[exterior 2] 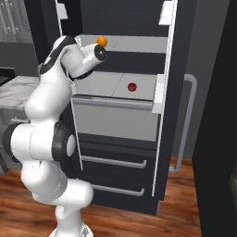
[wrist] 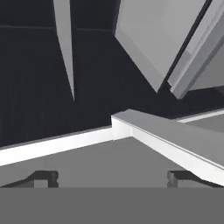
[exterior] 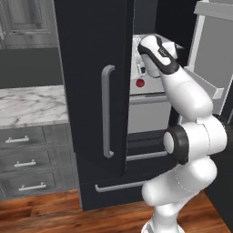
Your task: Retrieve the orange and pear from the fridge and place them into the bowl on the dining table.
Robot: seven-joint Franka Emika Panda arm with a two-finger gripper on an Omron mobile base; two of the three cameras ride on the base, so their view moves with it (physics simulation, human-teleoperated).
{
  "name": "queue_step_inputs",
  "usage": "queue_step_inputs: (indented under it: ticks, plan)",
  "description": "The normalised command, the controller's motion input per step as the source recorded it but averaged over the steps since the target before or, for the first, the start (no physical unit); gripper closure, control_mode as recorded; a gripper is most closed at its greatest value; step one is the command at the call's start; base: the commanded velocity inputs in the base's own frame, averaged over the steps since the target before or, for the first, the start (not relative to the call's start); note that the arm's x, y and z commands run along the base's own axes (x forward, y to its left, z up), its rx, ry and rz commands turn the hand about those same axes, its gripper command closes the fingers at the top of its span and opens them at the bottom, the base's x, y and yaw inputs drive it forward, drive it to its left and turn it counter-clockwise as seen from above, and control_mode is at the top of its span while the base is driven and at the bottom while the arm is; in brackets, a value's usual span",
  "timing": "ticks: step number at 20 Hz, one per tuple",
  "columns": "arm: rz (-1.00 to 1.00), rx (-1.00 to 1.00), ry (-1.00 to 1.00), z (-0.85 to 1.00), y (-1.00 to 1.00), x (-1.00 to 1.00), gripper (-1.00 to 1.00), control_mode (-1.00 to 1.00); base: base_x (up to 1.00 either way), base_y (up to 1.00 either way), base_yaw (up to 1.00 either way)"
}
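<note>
I find the fridge (exterior 2: 125,120) standing with its doors swung out, and my arm reaches into its open interior. The pincer (wrist: 111,177) sits at the grey inner side of the left door, its 2 tips (wrist: 43,178) spread wide with nothing between them. Beneath it, the drawers (exterior 2: 113,162) carry grey horizontal handles. The orange (exterior 2: 102,41) rests on the upper shelf, just above and beside my wrist in the right base view. A small red round object (exterior 2: 132,86) lies lower, on the next shelf down, off to the side.
</note>
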Motion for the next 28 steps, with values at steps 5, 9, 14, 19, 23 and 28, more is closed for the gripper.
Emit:
queue_step_inputs:
  ticks: [5,9,14,19,23,28]
  plan:
    - [0.26,0.0,0.0,-0.22,1.0,-0.83,-1.0,-1.0,0.0,0.0,0.0]
    - [0.29,-0.01,0.0,-0.18,1.0,-1.0,-1.0,-1.0,0.0,0.0,0.0]
    - [0.2,-0.01,0.0,-0.04,1.0,-0.61,-1.0,-1.0,0.0,0.0,0.0]
    - [-0.03,-0.04,-0.11,0.34,0.1,-0.64,-1.0,-1.0,0.0,0.0,0.0]
    - [-0.17,-0.18,-0.15,0.13,-0.91,-0.68,-1.0,-1.0,0.0,0.0,0.0]
    - [-0.09,-0.39,-0.09,0.07,-0.99,-0.45,-1.0,-1.0,0.0,0.0,0.0]
